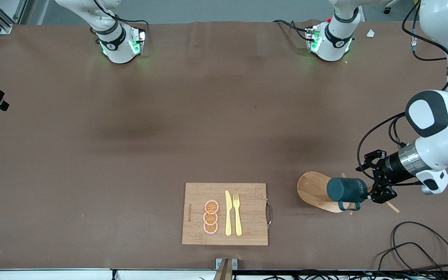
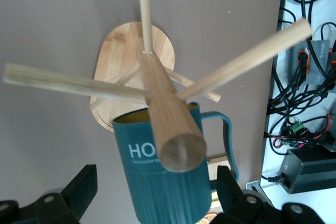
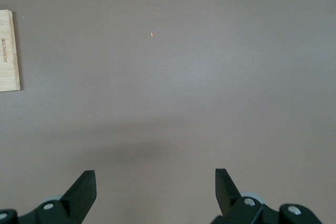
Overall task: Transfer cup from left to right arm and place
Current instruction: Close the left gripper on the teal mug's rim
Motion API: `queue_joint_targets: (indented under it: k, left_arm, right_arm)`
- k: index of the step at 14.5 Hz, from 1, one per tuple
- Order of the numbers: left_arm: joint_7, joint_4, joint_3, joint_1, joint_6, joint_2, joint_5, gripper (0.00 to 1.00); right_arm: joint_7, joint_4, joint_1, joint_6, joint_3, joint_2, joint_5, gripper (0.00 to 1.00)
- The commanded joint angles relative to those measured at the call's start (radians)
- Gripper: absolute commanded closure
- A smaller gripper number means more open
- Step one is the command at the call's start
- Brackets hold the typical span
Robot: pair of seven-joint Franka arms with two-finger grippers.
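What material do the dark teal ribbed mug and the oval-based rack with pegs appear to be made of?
The dark teal ribbed mug looks like glazed ceramic: smooth matte sides, printed white lettering, mustard inside; coated metal cannot be excluded. The oval-based rack with pegs looks like unpainted light wood, maybe bamboo: pale grain on base and pegs.

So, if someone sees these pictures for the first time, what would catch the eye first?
Probably the dark teal cup hanging on a peg of the wooden mug rack at the left arm's end of the table, with the left gripper open around it, jaws on either side. Next, the bamboo cutting board near the front camera, carrying three orange slices, a yellow knife and fork.
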Motion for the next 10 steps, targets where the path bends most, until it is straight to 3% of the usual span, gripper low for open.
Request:
queue_joint_targets:
  k: [1,10]
  left_arm:
    - [0.006,0.043,-0.006,-0.007,-0.001,0.038,-0.005,0.0]
    - [0.004,0.083,-0.008,-0.027,0.0,0.096,-0.005,0.0]
  right_arm:
    - [-0.012,-0.001,-0.019,0.001,0.011,-0.008,0.002,0.0]
    - [-0.012,-0.001,-0.02,0.001,0.011,-0.008,0.002,0.0]
